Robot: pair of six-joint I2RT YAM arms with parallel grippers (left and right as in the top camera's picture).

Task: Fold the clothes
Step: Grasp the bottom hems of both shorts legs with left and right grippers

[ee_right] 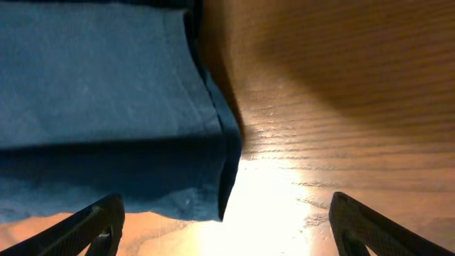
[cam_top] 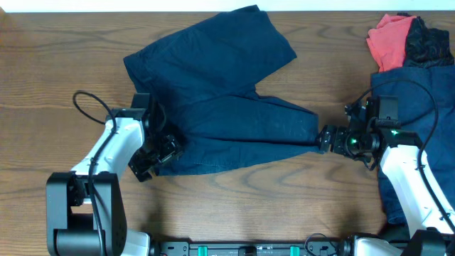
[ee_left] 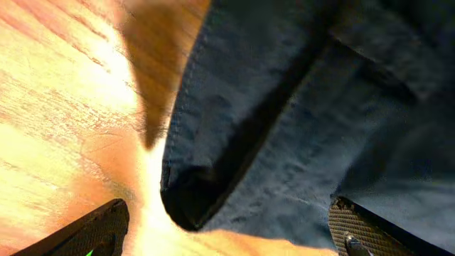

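Note:
Navy blue shorts point(cam_top: 220, 92) lie spread on the wooden table, waistband at the left, one leg toward the back, the other pointing right. My left gripper point(cam_top: 160, 153) is open at the waistband's front corner; the left wrist view shows that navy corner point(ee_left: 284, 142) between the spread fingers point(ee_left: 227, 238). My right gripper point(cam_top: 325, 139) is open at the hem of the right-pointing leg; the hem corner point(ee_right: 142, 128) lies between its fingers point(ee_right: 227, 227). A coral-red piece point(cam_top: 389, 39) and a black piece point(cam_top: 429, 43) lie piled at the back right.
More navy fabric point(cam_top: 419, 99) lies under and beside my right arm along the right edge. The table's back edge point(cam_top: 71, 8) runs along the top. Bare wood point(cam_top: 234, 206) shows in front of the shorts.

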